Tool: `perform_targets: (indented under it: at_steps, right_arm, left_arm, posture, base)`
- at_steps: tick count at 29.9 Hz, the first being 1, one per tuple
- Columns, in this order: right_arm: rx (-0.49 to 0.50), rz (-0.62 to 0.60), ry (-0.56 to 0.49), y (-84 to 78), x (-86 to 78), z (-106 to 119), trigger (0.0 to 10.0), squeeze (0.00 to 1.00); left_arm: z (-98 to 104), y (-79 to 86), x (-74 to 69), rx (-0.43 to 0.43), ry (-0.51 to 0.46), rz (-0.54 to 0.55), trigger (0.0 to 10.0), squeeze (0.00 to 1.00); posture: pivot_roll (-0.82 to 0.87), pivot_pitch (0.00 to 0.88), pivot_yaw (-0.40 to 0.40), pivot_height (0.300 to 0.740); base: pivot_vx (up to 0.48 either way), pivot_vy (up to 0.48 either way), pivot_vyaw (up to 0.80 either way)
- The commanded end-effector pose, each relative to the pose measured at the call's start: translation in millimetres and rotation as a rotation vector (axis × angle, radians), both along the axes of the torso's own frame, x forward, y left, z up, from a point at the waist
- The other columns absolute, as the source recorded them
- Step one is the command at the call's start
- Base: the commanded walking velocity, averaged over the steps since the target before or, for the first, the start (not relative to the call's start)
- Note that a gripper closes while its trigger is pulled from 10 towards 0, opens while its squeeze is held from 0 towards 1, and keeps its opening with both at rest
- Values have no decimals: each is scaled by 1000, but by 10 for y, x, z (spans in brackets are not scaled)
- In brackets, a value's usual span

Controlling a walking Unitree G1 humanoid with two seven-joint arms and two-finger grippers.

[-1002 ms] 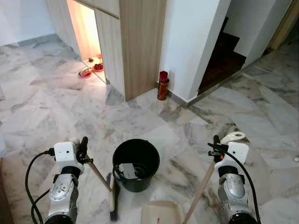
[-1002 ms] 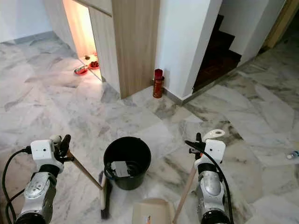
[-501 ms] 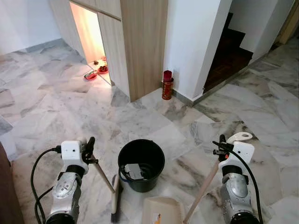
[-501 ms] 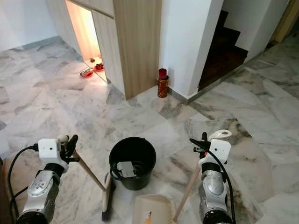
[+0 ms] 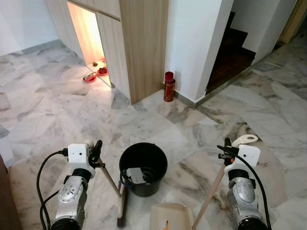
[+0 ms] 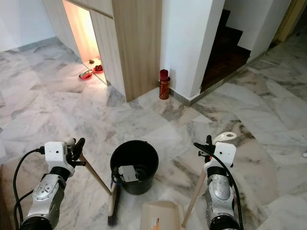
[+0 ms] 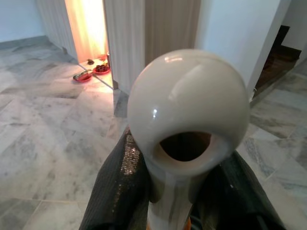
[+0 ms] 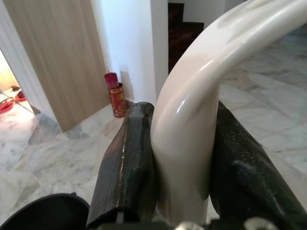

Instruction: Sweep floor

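Broom and dustpan handles slant inward to heads lying near, ahead of the robot.

Dustpan (image 5: 169, 218) lies nearest on the marble floor (image 5: 57, 115), its stick rising rightward to the right gripper (image 5: 225, 152), clamped on the white looped end. Broom (image 5: 121, 206) has its head just left of it, beside the black bucket (image 5: 143, 167), its long handle climbing leftward to the left gripper (image 5: 96, 154), clamped below the white knob. Farther off stands a red canister (image 5: 168, 86) by the wooden cabinet (image 5: 144, 43).
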State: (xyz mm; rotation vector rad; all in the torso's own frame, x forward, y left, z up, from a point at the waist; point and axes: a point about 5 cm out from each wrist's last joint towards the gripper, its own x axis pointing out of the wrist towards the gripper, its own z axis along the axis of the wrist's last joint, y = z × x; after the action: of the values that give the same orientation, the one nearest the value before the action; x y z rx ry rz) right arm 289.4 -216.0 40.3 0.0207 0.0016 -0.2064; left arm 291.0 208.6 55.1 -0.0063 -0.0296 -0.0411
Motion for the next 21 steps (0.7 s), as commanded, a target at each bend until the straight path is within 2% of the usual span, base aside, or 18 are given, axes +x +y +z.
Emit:
perform_targets:
  at_steps: [1,21]
  right_arm:
    - [-5,19,-16,36,45,49,10000,0]
    - [-16,20,-17,-11,91,92,10000,0]
  left_arm:
    - [-41,12,-33,11,23,-3,10000,0]
    - [-44,-64,3,1,25,-24,10000,0]
  posture:
    - [46,0,-14,740]
    - [37,0,-24,740]
  base:
    - [-281,0,0]
    - [-264,0,0]
